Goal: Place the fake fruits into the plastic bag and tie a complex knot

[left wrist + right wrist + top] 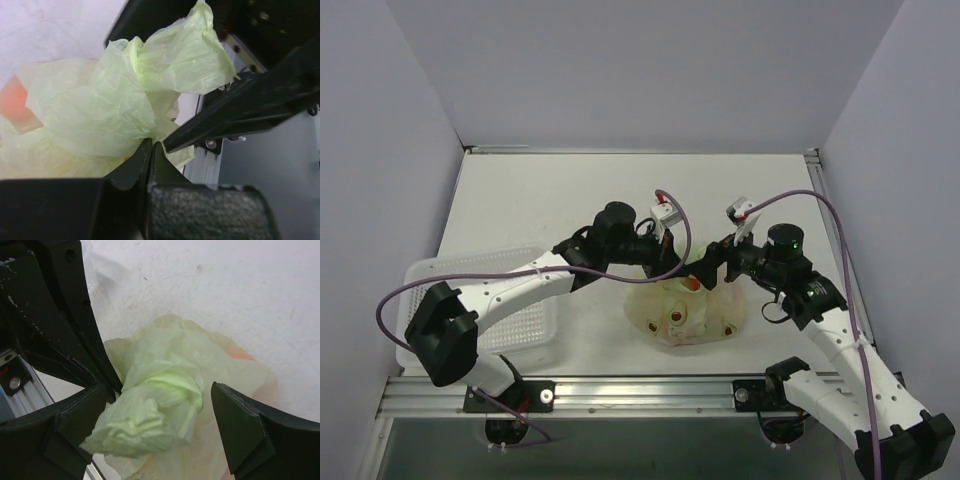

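The pale green plastic bag [685, 315] sits on the table between the two arms, and fake fruits [673, 319] show through it as red and orange patches. Its neck is bunched into a knot [162, 400] with a crumpled tail [187, 52]. My left gripper [150, 144] is shut on a fold of the bag film just below the knot. My right gripper [160, 415] is open, its fingers [245, 432] standing on either side of the knot without touching it. An orange fruit [15, 102] glows through the film in the left wrist view.
A white perforated basket tray [525, 315] lies at the left, beside the left arm. The metal rail [650, 385] runs along the near edge of the table. The walls close in behind and on both sides.
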Robot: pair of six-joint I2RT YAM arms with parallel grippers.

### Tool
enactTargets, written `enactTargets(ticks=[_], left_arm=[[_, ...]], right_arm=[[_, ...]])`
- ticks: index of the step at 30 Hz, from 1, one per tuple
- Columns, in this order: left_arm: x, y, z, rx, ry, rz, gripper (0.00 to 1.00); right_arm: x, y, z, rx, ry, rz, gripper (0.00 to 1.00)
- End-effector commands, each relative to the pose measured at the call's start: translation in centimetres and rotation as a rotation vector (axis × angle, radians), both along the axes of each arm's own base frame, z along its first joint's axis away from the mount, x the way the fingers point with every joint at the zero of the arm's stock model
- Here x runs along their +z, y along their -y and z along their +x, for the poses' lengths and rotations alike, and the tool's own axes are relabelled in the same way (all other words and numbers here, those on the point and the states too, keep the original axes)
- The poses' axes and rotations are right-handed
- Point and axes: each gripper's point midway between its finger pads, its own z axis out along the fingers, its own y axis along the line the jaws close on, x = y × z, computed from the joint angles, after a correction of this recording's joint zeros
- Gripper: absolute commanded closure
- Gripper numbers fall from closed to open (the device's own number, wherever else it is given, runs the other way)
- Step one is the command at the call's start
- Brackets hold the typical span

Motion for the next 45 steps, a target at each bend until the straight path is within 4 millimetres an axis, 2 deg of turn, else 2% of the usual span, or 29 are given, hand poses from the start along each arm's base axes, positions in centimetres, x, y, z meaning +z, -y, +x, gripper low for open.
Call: enactTargets(ticks=[1, 3, 6, 12, 19, 27, 31, 34, 38, 42, 45], left_arm=[[3.3, 0.0, -2.0, -0.123, 0.084, -0.102, 1.00], [3.1, -0.2, -2.3, -0.136, 0.084, -0.097, 1.00], [3.6, -0.6, -2.2, -0.137, 0.095, -0.104, 1.00], [4.5, -1.9, -1.4, -0.153, 0.108, -0.119, 1.00], [4.6, -2.3, -1.6, -0.185, 0.101, -0.117, 1.00], [4.6, -2.0, -0.7, -0.184, 0.114, -0.102, 1.00], [4.6, -2.1, -0.6, -0.189, 0.107, -0.105, 1.00], [5.0, -2.3, -0.4, -0.189, 0.112, -0.114, 1.00], [5.9, -2.4, -0.7, -0.224, 0.105, -0.137, 1.00], [6.0, -2.5, -1.4, -0.254, 0.090, -0.146, 1.00], [5.9, -2.6, -1.6, -0.266, 0.082, -0.147, 1.00]], right_arm=[[1.1, -0.7, 0.8, 0.155, 0.144, -0.099, 0.13], [1.0, -0.9, 1.8, 0.165, 0.137, -0.104, 0.14], [0.7, -1.4, 1.8, 0.229, 0.124, -0.086, 0.18], [1.1, -2.1, -0.2, 0.355, 0.159, -0.059, 0.20], [1.3, -2.0, -0.8, 0.395, 0.194, -0.090, 0.19], [5.1, -2.0, -2.1, 0.410, 0.234, -0.051, 0.10], [4.4, -1.5, -2.4, 0.417, 0.244, -0.099, 0.00], [2.9, -1.2, -2.5, 0.441, 0.233, -0.142, 0.00], [0.8, -0.5, -1.0, 0.404, 0.215, -0.216, 0.00], [0.4, -0.5, 0.3, 0.381, 0.184, -0.220, 0.00], [0.5, -0.7, 1.2, 0.364, 0.189, -0.213, 0.05]])
